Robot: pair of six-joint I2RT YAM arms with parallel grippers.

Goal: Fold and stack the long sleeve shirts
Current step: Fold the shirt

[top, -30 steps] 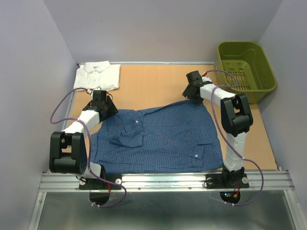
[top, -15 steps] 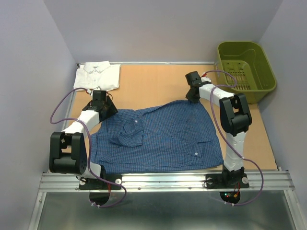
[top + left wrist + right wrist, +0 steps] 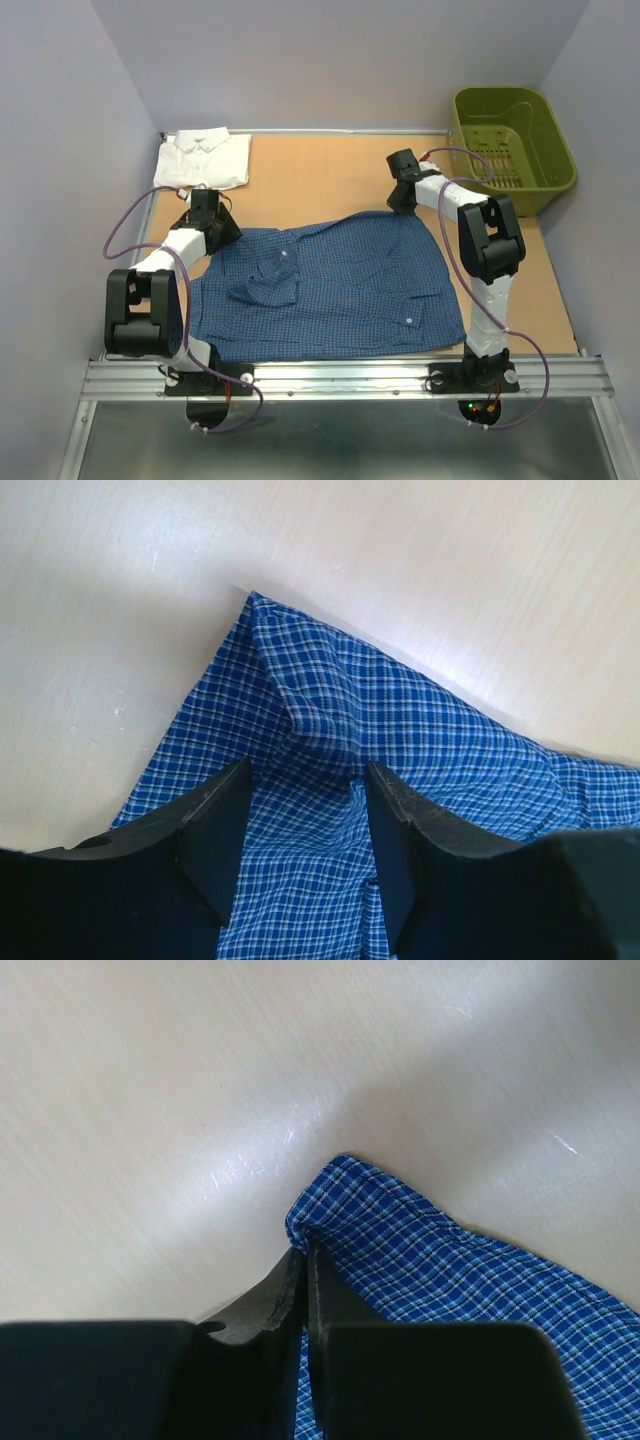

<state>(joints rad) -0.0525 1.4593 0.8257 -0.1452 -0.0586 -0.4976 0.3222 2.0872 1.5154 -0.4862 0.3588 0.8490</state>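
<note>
At the far left corner of the worktop [image 3: 320, 165] a white shirt [image 3: 203, 158] lies folded, collar toward the back wall, well apart from the work going on nearer in.

Just near of it, the left end effector [image 3: 305, 790] reaches down over the far left corner of the blue shirt [image 3: 330, 285]. In the left wrist view its two dark fingers [image 3: 215, 825] stand spread, one on each side of a small raised ridge of checked cloth. The cloth lies between them, but they have not pressed onto it. The pointed corner of the shirt sits just beyond the fingertips, flat on the pale wood.

The blue shirt itself is spread across the middle of the worktop, from the left arm to the right arm and down almost to the near rail. It lies mostly flat, with a bunched fold left of centre and a sleeve laid across its near right part.

At the shirt's far right corner, the right end effector [image 3: 304, 1260] has its fingers pressed together, pinching the very edge of the blue cloth. Only a thin line shows between them, with the hem caught at the tips.

Far right, on the far corner of the worktop, sits a green basket [image 3: 515, 140].
</note>
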